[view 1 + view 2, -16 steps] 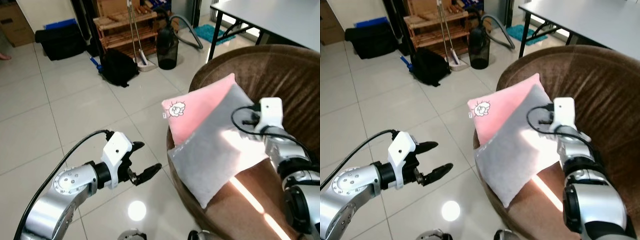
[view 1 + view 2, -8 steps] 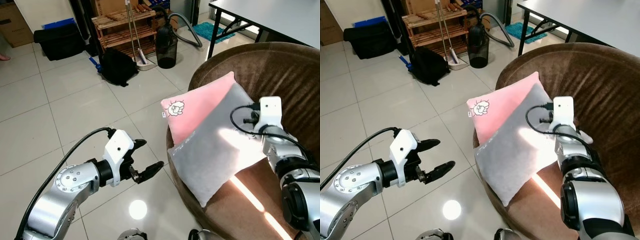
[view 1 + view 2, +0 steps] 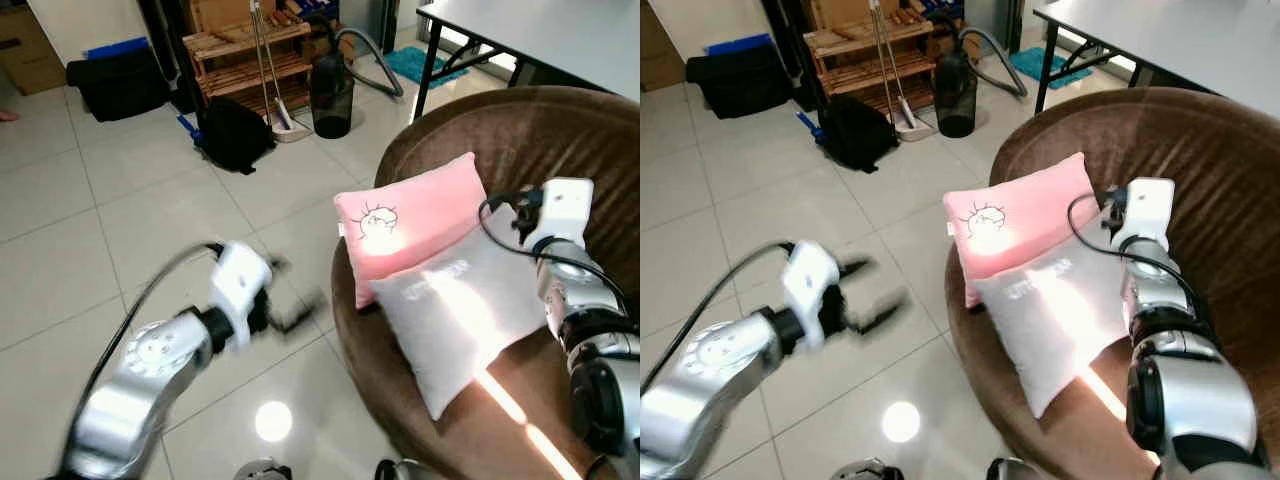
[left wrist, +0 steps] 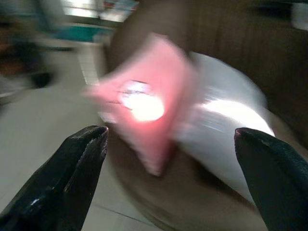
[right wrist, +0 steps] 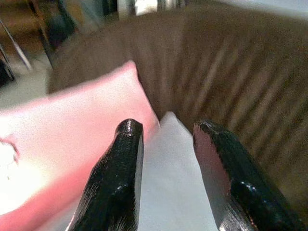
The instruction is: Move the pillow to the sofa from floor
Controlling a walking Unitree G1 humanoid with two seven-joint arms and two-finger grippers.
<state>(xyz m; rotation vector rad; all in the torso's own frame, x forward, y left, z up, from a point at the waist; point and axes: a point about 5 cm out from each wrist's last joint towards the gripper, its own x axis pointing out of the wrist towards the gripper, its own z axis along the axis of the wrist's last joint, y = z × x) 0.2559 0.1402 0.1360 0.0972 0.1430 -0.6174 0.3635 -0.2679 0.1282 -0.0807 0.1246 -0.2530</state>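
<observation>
Item: grey pillow (image 3: 462,318), lying on the seat of the brown sofa (image 3: 545,140), tilted, its lower corner just inside the front edge of the seat.
Companion: pink pillow (image 3: 410,215), propped behind and partly under the grey one, touching it along one edge, printed face toward the room.
Long axis: grey pillow set diagonally, upper corner toward the sofa back, lower corner toward the floor (image 3: 150,220).
Right gripper: (image 5: 166,166), at the upper corner of the grey pillow, just in front of the sofa back; fingers (image 5: 118,178) parted with a narrow gap, the pale corner lying between and beyond them; actual contact cannot be told.
Left gripper: (image 3: 865,300), blurred, over the bare floor, well apart from the sofa; fingers (image 4: 62,178) spread wide, nothing between them, both pillows ahead of them.
Nearer arm: right, by a wide margin; pillow corner straight along its fingers.
Bearing from left gripper: pillows ahead and toward the robot's right.
Status, as judged: pillow already off the floor and on the sofa; remaining step likely a release and pull-back of the right gripper.
Risk, as judged: the grey pillow could slide forward off the seat.
</observation>
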